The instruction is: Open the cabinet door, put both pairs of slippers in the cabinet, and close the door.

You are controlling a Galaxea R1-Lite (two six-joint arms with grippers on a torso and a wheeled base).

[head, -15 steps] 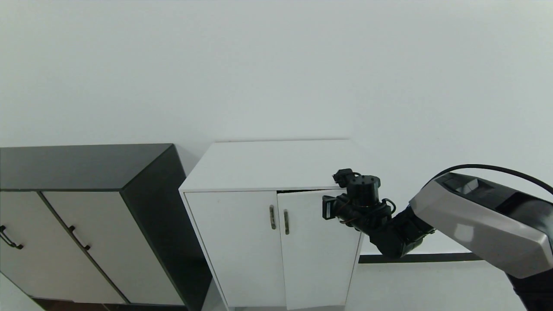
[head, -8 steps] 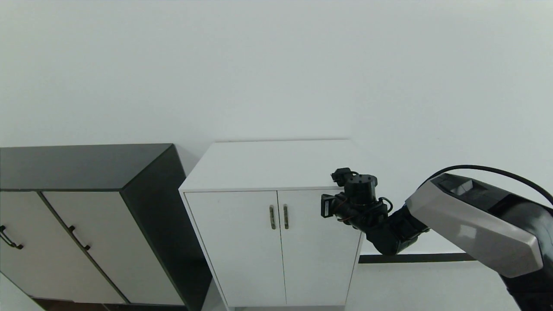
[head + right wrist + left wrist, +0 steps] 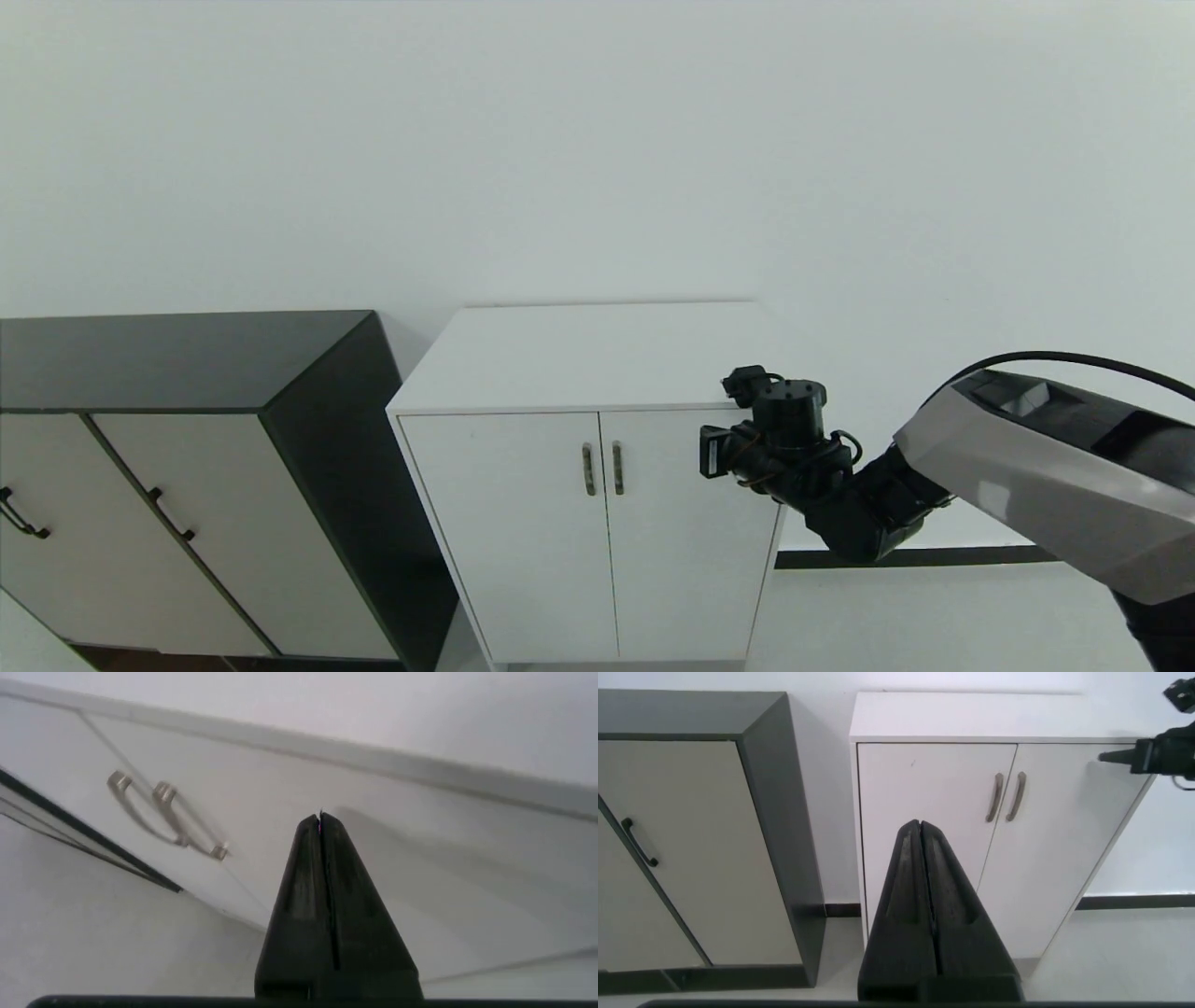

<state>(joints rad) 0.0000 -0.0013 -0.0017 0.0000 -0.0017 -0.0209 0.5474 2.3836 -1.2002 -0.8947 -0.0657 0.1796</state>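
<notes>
Close by your left wrist camera, the left gripper [image 3: 921, 831] has its jaws pressed together with nothing between them, and it is aimed at the white cabinet [image 3: 579, 359]. At about 4 o'clock in your head view, the right gripper [image 3: 320, 821] is likewise closed and empty. Its tip is right by the upper outer corner of the right door [image 3: 686, 551]; contact can't be judged. That door and the left door [image 3: 504, 541] lie flush and closed, with the handles [image 3: 589, 469] side by side at the middle seam. At 8 o'clock stands a black cabinet [image 3: 187, 359], against the white wall [image 3: 597, 140].
</notes>
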